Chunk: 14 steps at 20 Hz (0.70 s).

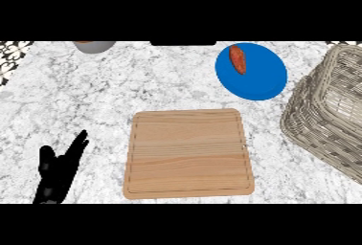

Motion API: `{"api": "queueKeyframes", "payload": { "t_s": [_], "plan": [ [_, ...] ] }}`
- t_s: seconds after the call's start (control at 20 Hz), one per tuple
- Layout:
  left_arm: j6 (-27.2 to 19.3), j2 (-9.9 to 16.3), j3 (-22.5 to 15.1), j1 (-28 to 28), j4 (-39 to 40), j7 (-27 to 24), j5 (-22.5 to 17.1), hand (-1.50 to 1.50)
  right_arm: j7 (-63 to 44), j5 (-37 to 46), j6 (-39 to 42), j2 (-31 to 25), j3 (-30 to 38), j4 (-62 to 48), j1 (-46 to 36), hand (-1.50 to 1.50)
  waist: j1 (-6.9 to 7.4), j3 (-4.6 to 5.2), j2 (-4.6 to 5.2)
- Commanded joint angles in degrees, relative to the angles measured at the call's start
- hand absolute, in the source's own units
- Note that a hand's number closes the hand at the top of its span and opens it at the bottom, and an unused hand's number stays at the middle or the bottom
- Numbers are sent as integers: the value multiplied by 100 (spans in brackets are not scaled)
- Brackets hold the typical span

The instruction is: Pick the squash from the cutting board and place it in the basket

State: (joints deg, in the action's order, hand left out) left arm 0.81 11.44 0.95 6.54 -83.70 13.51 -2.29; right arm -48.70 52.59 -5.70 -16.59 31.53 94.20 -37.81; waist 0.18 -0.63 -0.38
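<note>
Squash: no squash shows on the cutting board or anywhere else in the head view; where it is I cannot tell.
Cutting board (188,153): pale wood, upright rectangle with rounded corners and a thin groove inside its rim; lies flat on the bench at the middle, its top bare.
Basket (322,119): woven wicker, grey-tan, at the right edge, partly cut off by the view; only the inner weave can be seen inside it.
Blue plate (258,79): just left of the basket, beyond the board's far right corner; holds one orange-red elongated vegetable (238,59) near its far left rim.
Grey bowl (94,45): at the far edge, left of centre, mostly cut off; contents unclear.
Left hand (56,174): black, low left, well apart from the board; fingers straight and spread, pointing up and away, holding nothing.
Right hand: out of sight.
Bench (78,95): white-grey marble; open stretch between board and far edge, and left of the board; a narrow gap separates board and basket.
</note>
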Motion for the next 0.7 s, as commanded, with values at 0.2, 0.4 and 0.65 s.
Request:
{"api": "queueKeyframes", "payload": {
  "t_s": [0.2, 0.4, 0.65],
  "plan": [
    [-44, -145, 15, 18, 195, 412, -16, 0, 1026, -813, -692, 40, 418, -329, 880, 150, -24, 60, 43],
    [-64, -234, -117, 202, 169, 131, 136, 0, 421, 364, -759, -453, 307, -928, 925, 150, 13, 65, 60],
    [6, -148, 49, 112, 404, 157, 90, 0, 1243, -355, 16, -995, 432, -1097, 1505, -150, -47, 62, 48]
  ]
}}
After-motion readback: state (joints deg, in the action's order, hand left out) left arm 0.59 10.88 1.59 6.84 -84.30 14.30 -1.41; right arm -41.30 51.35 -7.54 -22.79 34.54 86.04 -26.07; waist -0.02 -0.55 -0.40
